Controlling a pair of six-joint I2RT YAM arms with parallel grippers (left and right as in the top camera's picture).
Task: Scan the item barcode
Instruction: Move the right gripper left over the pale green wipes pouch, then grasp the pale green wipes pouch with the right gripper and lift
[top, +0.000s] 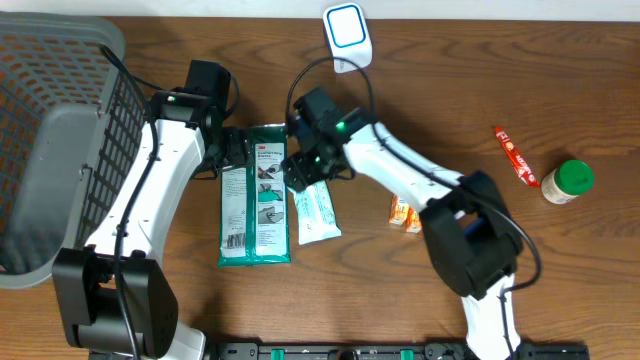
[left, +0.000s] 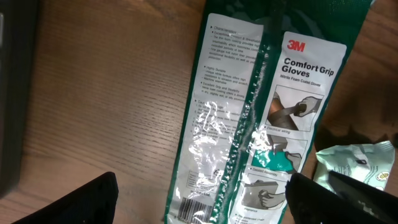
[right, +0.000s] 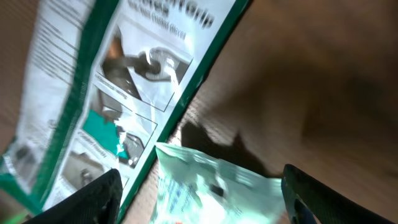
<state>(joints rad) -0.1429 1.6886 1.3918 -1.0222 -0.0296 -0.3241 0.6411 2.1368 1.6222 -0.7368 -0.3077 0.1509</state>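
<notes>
Below the right pincer (right: 199, 180), released and straddling it apparently for pickup, lies the mint packet (right: 211, 186); the left pincer (left: 202, 186) gapes above the glove pack (left: 249, 112).

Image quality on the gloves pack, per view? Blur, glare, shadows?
Overhead: sharp and evenly lit, but the gloves pack print is too small to read. Left wrist: in focus, lettering legible, glare crinkling off the film beside the middle seam, barcode small and low in frame. Right wrist: blurred, lettering smeared, pale green packet soft, dark shadow on the table.
</notes>
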